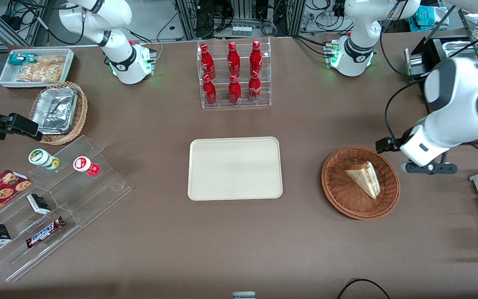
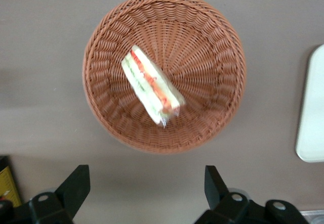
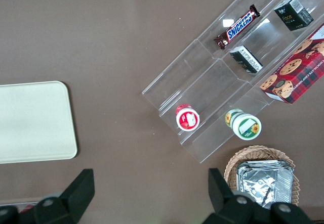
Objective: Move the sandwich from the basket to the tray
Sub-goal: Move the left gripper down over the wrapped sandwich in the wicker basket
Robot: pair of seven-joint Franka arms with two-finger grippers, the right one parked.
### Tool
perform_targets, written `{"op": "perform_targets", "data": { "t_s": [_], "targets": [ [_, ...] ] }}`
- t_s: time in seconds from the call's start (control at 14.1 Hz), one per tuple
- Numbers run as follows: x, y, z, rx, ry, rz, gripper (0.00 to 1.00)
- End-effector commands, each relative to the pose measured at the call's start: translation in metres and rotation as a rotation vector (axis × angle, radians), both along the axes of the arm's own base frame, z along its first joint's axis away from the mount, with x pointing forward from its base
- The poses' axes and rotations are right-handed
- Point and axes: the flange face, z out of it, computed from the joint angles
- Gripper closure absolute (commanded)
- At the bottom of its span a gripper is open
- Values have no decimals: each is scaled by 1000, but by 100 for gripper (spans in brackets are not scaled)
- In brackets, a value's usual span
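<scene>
Nothing was done yet — the sandwich lay in the basket, the tray beside it was bare. The gripper, opened wide, was held above the basket.

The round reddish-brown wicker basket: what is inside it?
One triangular white-bread sandwich with red and green filling lies in the round reddish-brown wicker basket, and nothing else shows. The weave under it is covered. The open tool hovers above, beside the rim.
</scene>
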Motion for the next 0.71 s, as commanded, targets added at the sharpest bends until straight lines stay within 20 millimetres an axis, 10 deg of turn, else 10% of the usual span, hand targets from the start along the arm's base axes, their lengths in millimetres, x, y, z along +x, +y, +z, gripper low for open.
{"op": "perform_targets", "data": {
  "t_s": [0.0,0.64],
  "targets": [
    [-18,6,-39,3,-56,11,0],
    [-28,4,-109,29,-134,729,0]
  ]
}}
